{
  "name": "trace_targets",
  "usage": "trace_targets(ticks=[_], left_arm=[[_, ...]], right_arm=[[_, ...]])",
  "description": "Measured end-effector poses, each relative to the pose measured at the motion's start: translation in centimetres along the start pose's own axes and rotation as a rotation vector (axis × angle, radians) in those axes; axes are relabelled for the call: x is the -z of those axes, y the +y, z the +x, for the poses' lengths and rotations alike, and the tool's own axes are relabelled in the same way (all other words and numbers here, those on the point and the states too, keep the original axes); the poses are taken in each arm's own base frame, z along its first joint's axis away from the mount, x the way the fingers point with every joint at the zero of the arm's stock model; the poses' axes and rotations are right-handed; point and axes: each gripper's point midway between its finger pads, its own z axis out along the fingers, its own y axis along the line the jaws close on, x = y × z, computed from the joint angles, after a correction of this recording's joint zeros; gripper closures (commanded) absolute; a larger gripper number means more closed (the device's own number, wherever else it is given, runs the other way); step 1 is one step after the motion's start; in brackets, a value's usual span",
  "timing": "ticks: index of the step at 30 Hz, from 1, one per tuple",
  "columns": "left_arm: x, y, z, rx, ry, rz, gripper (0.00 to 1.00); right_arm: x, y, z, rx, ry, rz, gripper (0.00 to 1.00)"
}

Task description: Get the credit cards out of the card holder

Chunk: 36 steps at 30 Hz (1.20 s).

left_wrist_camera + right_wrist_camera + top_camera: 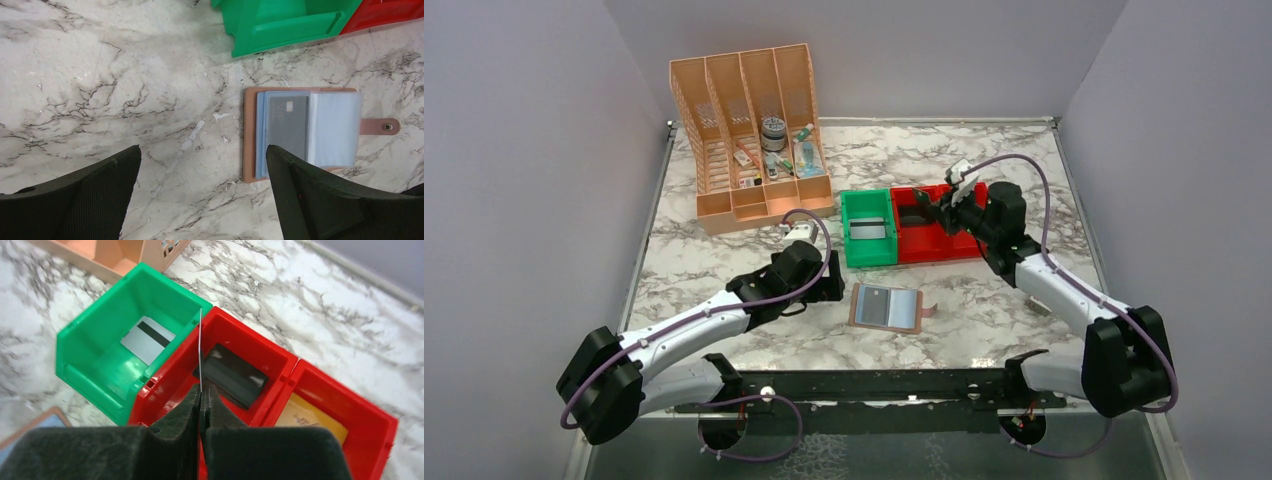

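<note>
The brown card holder [886,308] lies open on the marble between the arms, its snap tab [386,126] to the right. A dark grey credit card [286,125] sits in its blue-grey pocket. My left gripper [202,150] hovers open just left of the holder with nothing between its fingers; the right fingertip overlaps the holder's near left corner. My right gripper [201,390] is shut on a credit card [200,347] seen edge-on, held upright over the left red bin [160,385]. Another dark card [235,375] lies in that bin.
A green bin [90,377] left of the red one holds a grey card with a black stripe [147,337]. A second red bin [375,415] on the right holds a tan card. An orange desk organizer [749,130] with small items stands at the back left.
</note>
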Motion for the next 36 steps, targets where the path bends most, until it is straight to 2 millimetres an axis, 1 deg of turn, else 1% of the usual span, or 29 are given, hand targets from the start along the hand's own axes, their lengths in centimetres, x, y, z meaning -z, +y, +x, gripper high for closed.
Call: trace_targets(ticks=[2,5,8,10,13,17,19,23,29,32,36], left_arm=[[0.0,-0.1,0.1,0.001,0.003,0.003,0.01],[0.0,-0.2,0.2,0.003,0.010,0.012,0.01],[0.0,-0.4,0.2,0.004,0.014,0.022,0.01],[0.0,-0.5,0.3,0.005,0.018,0.026,0.01],[0.0,-0.6,0.4,0.007,0.024,0.030,0.01],[0.0,-0.6,0.5,0.007,0.027,0.033,0.01],[0.0,-0.6,0.5,0.008,0.028,0.034,0.01],[0.1,-0.7,0.5,0.010,0.033,0.039,0.01],[0.1,-0.8,0.6,0.009,0.037,0.044,0.01],[0.1,-0.8,0.6,0.009,0.039,0.045,0.01],[0.1,-0.8,0.7,0.009,0.041,0.046,0.01]], right_arm=[[-0.3,0.5,0.1,0.091,-0.007,-0.016,0.99],[-0.8,0.0,0.4,0.212,-0.001,-0.012,0.99],[-1.8,-0.4,1.0,0.298,0.031,-0.019,0.99],[-2.5,-0.4,1.6,0.358,0.056,-0.031,0.99],[-3.4,0.3,3.0,0.428,0.095,-0.073,0.99],[-4.4,0.7,4.7,0.480,0.148,-0.108,0.99],[-4.6,0.6,5.0,0.500,0.160,-0.110,0.99],[-4.8,0.0,5.5,0.542,0.180,-0.096,0.99],[-5.5,-1.3,7.4,0.588,0.240,-0.057,0.99],[-5.8,-1.7,7.3,0.610,0.239,-0.040,0.99],[-6.2,-1.8,7.0,0.638,0.227,-0.038,0.99]])
